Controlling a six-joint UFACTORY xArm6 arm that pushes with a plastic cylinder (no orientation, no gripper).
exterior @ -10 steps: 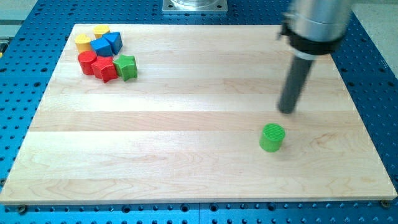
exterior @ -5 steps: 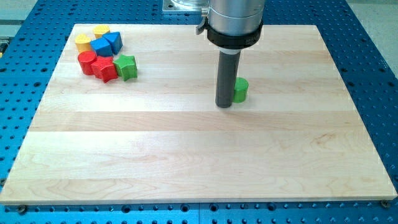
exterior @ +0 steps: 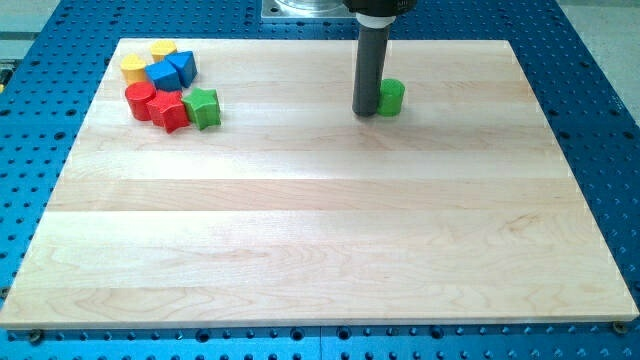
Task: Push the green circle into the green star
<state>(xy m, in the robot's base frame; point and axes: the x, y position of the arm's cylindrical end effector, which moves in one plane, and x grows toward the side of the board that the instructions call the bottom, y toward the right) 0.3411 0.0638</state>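
The green circle [exterior: 391, 97] is a short green cylinder standing on the wooden board [exterior: 320, 220], right of centre near the view's top. My tip [exterior: 367, 112] is right beside it on its left, touching or nearly touching it. The rod partly hides the circle's left edge. The green star [exterior: 202, 108] sits far to the left, at the right end of the cluster of blocks in the view's top left corner.
Beside the green star lie a red star-like block [exterior: 169, 112], a red cylinder [exterior: 139, 100], two blue blocks [exterior: 171, 70] and two yellow blocks [exterior: 134, 67] [exterior: 163, 49]. A blue perforated table [exterior: 600, 100] surrounds the board.
The green circle has moved from the board's lower right up to the view's top. My tip has moved left and then up with it, ending up on its left side.
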